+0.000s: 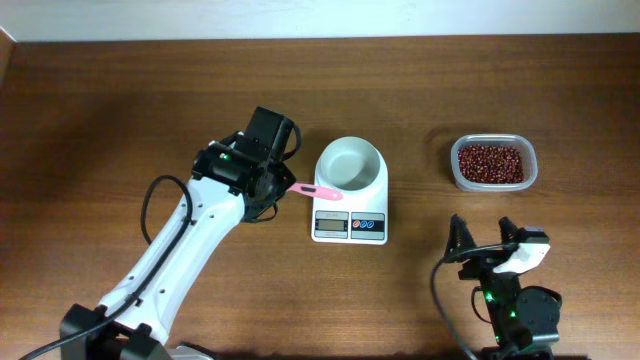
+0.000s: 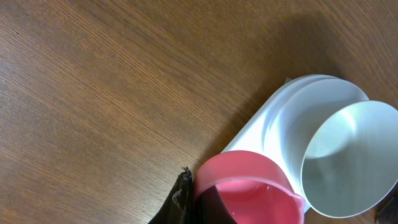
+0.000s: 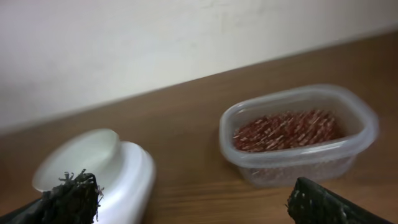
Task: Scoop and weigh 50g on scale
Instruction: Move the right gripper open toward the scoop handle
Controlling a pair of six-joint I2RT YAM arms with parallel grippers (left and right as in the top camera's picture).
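The white scale (image 1: 350, 225) stands mid-table with a round white bowl (image 1: 348, 163) on top; the bowl is empty. My left gripper (image 1: 280, 188) is shut on the handle of a pink scoop (image 1: 315, 191), whose cup reaches toward the scale's left edge. In the left wrist view the pink scoop (image 2: 249, 186) hangs just left of the scale (image 2: 261, 127) and the bowl (image 2: 348, 162), and no beans show in it. My right gripper (image 1: 484, 232) stands open near the front right, nothing between its fingers. It faces the container of red beans.
A clear plastic container of red beans (image 1: 492, 162) sits at the right of the scale, beyond my right gripper, and shows as the beans container (image 3: 298, 134) in the right wrist view. A pale wall borders the table's far edge.
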